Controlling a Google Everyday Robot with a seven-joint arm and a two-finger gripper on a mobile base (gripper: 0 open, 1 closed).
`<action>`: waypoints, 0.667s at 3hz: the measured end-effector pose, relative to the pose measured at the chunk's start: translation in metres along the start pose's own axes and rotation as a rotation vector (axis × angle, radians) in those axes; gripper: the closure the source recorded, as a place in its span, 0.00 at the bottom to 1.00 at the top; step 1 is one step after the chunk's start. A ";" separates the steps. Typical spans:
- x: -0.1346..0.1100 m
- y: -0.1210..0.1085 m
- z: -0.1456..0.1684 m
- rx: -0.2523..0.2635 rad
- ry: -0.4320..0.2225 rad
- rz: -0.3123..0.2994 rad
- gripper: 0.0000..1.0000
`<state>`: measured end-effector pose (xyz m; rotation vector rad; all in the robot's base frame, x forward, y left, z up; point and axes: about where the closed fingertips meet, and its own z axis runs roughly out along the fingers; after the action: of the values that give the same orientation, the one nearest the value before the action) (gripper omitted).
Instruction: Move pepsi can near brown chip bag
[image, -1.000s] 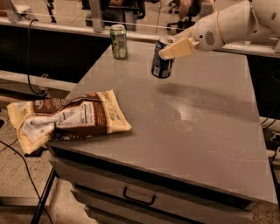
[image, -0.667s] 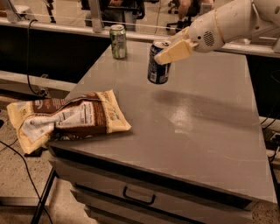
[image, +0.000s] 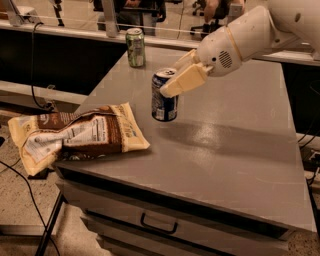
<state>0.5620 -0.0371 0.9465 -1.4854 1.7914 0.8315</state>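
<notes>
Clasping pepsi can (image: 164, 107) at its top, claw (image: 168, 84) above table (image: 240, 150).

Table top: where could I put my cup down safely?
Widest bare stretch of the table: the right half, from the pepsi can to the right and front edges. A narrower gap lies between the green-and-white can and the pepsi can. Crowded: the front left corner under the brown chip bag, and around the gripper holding the pepsi can.
</notes>
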 end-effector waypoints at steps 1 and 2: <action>-0.001 0.022 0.017 -0.079 -0.007 -0.031 0.86; 0.001 0.034 0.027 -0.091 -0.016 -0.092 0.71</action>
<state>0.5306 -0.0104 0.9324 -1.6022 1.6795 0.8862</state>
